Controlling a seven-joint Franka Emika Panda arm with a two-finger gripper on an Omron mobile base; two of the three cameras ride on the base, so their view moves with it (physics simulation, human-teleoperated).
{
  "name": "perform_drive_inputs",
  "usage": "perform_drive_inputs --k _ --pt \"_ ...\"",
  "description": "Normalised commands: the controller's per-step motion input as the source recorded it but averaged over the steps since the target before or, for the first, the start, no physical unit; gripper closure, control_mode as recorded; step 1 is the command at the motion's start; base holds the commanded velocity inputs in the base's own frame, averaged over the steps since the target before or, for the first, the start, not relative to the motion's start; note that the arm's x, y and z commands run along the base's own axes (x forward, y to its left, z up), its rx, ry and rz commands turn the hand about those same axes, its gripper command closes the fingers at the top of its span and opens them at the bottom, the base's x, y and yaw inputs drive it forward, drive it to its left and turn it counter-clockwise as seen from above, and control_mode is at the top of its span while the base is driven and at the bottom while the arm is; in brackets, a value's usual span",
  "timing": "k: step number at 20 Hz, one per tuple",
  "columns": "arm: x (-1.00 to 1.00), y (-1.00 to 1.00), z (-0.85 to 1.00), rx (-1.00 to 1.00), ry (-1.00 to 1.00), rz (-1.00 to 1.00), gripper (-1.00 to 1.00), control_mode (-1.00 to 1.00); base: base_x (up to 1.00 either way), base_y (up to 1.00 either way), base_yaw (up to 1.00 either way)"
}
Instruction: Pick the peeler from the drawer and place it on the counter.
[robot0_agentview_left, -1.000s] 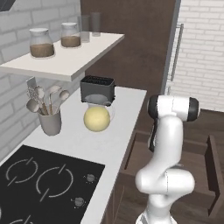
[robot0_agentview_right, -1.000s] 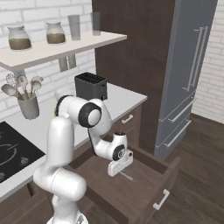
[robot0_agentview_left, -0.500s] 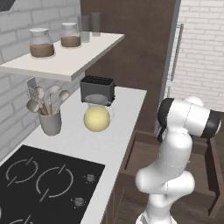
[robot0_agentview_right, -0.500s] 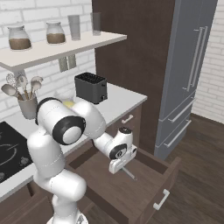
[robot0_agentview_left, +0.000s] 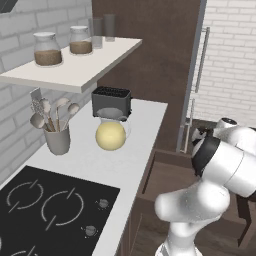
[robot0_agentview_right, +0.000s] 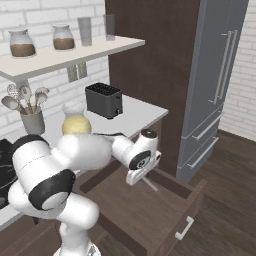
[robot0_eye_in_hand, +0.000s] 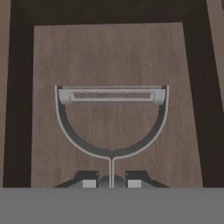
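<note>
- Grey metal peeler (robot0_eye_in_hand: 111, 113) clamped by its thin handle between the gripper (robot0_eye_in_hand: 111, 183) jaws, head pointing straight out ahead.
- Brown drawer (robot0_eye_in_hand: 109, 52) floor lies beyond the jaws, under the peeler.

The arm reaches over the open drawer (robot0_agentview_right: 192, 200), its gripper (robot0_agentview_right: 142, 178) closed on the thin handle of the peeler (robot0_agentview_right: 150, 184), which slants down well above the drawer's wooden floor. Behind it on the counter (robot0_agentview_right: 145, 111) stand a black toaster (robot0_agentview_right: 104, 100), a yellow jug (robot0_agentview_right: 76, 124) and a grey utensil pot (robot0_agentview_right: 33, 121). A shelf (robot0_agentview_right: 70, 53) above carries two jars (robot0_agentview_right: 22, 43) and two glasses (robot0_agentview_right: 85, 31), and a grey fridge (robot0_agentview_right: 215, 75) stands at the right.
</note>
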Motion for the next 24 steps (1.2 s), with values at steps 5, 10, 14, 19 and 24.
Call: perform_drive_inputs --k 5,10,14,19,24 --pt "0.02 0.51 1.0 0.02 -0.03 0.0 1.0 -1.0 0.0 0.0 0.0" --pt "0.01 0.86 1.0 0.02 0.0 0.03 1.0 -1.0 0.0 0.0 0.0" --pt "0.0 0.86 0.88 0.01 0.0 0.15 1.0 -1.0 0.0 0.0 0.0" --pt "0.52 0.38 0.67 0.0 -0.02 0.12 1.0 -1.0 0.0 0.0 0.0" --pt "-0.46 0.57 0.07 0.0 -0.09 0.26 1.0 -1.0 0.0 0.0 0.0"
